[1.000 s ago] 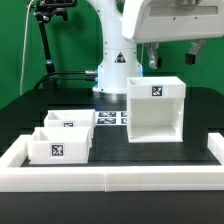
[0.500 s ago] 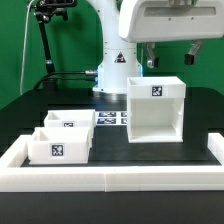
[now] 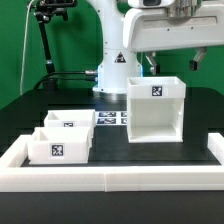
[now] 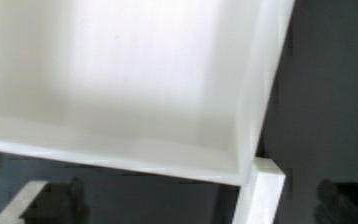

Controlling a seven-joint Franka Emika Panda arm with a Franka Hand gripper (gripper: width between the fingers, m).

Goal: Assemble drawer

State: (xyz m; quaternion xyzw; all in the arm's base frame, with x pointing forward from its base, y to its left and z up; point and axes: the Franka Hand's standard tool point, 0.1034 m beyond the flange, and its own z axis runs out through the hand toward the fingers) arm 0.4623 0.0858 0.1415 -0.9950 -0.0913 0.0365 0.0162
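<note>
My pincer (image 3: 172, 62), wide apart and empty, has lowered above the tall white plastic housing (image 3: 155, 112) on the black bench (image 3: 140, 152); likely lining up a grasp

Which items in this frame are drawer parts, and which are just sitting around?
Drawer parts: housing; nearer tray; farther tray.
Not parts: marker board; border wall; black stand.

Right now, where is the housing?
The housing stands at the exterior view's right, beside the marker board, with the two trays off to the exterior view's left.
</note>
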